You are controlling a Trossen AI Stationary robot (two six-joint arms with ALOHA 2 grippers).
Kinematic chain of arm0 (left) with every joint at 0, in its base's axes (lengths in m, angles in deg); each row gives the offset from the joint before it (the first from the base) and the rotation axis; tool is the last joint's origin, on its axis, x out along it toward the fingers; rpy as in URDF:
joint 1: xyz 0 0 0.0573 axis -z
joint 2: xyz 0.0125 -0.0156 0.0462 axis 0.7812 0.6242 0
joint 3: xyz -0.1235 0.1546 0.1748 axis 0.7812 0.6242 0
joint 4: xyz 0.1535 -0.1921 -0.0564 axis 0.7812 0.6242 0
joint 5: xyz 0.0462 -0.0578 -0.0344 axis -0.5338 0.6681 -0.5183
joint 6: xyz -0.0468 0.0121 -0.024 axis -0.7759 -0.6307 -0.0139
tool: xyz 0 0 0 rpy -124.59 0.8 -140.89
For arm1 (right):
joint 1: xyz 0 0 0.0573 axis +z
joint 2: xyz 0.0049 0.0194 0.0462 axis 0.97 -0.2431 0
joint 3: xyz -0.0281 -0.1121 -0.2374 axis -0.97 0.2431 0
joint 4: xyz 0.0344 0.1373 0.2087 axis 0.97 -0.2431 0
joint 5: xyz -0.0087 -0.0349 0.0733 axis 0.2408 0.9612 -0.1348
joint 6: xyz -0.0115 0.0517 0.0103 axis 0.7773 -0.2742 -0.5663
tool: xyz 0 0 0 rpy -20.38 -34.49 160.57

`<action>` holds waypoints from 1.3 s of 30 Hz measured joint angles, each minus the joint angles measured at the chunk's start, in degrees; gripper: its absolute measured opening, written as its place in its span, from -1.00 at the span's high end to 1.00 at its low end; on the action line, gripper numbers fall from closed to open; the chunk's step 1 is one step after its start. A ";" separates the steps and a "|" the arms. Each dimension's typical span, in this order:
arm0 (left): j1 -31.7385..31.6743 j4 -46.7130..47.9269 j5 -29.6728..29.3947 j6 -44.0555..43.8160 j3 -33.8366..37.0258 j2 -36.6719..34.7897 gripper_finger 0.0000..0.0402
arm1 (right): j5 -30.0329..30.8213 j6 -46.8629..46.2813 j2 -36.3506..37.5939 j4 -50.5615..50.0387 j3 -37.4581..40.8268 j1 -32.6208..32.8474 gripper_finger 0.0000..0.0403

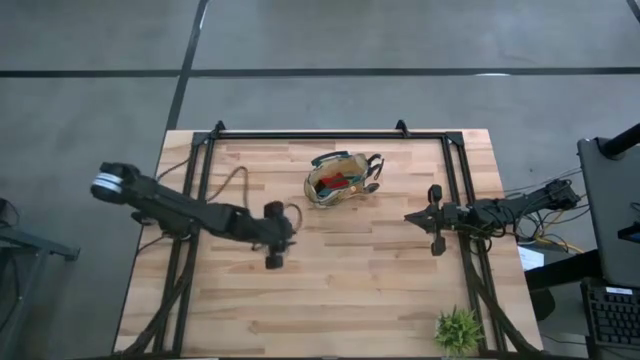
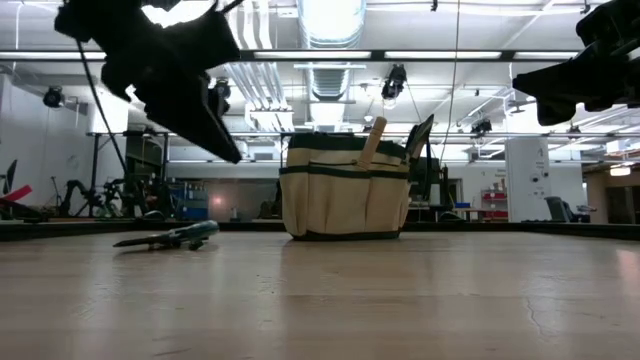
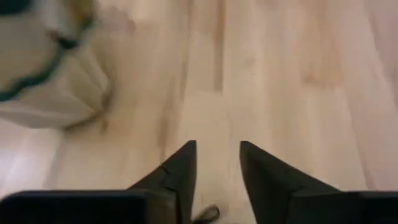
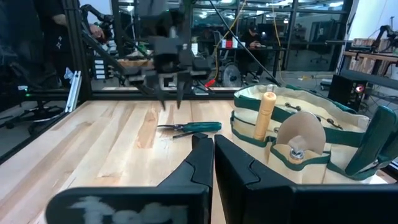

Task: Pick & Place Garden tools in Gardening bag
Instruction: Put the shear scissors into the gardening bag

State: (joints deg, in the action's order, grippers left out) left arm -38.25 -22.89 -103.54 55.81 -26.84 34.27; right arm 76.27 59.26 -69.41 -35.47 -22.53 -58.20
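One pruning shear (image 4: 189, 127) lies flat on the desk (image 1: 340, 290) near its middle, just beside the gardening bag (image 1: 343, 177) at the far edge (other tools already stand inside). The left pincer (image 1: 275, 259) hovers above it, slightly parted and empty. It should descend squarely over the handles before closing. The right pincer (image 1: 436, 218), nearly closed and empty, waits near the right edge.

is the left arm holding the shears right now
No, the shears lie flat on the table, and the left gripper hangs above them with its fingers open and empty.
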 joint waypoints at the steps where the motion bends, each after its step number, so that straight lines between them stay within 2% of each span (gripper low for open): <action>1: 0.39 1.80 0.16 0.88 -1.56 1.63 0.32 | 0.00 -0.08 0.00 0.02 0.00 0.00 0.96; 6: 1.98 12.97 0.09 3.86 -8.54 8.74 0.12 | 0.00 -0.09 -0.01 0.02 0.00 0.00 0.96; 12: 2.70 21.19 0.10 4.03 -12.15 15.46 0.09 | -0.07 -0.07 -0.02 0.02 0.00 0.00 0.96; 19: 2.71 21.48 -0.24 3.64 -12.06 19.85 0.09 | -0.07 0.02 -0.02 0.04 0.00 0.00 0.96; 27: 2.69 22.24 -4.27 7.64 -12.12 21.56 0.10 | -0.08 0.03 -0.02 0.04 0.00 0.00 0.96; 34: 0.96 21.76 -0.91 8.27 -11.81 21.93 0.22 | -0.08 0.00 -0.02 0.04 0.00 0.00 0.96; 39: -1.86 21.91 4.36 8.47 -11.71 22.56 0.37 | -0.07 -0.01 -0.02 0.04 0.00 -0.02 0.96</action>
State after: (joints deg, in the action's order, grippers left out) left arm -40.10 -0.98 -99.18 64.27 -38.56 56.83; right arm 76.20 59.25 -69.43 -35.43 -22.53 -58.22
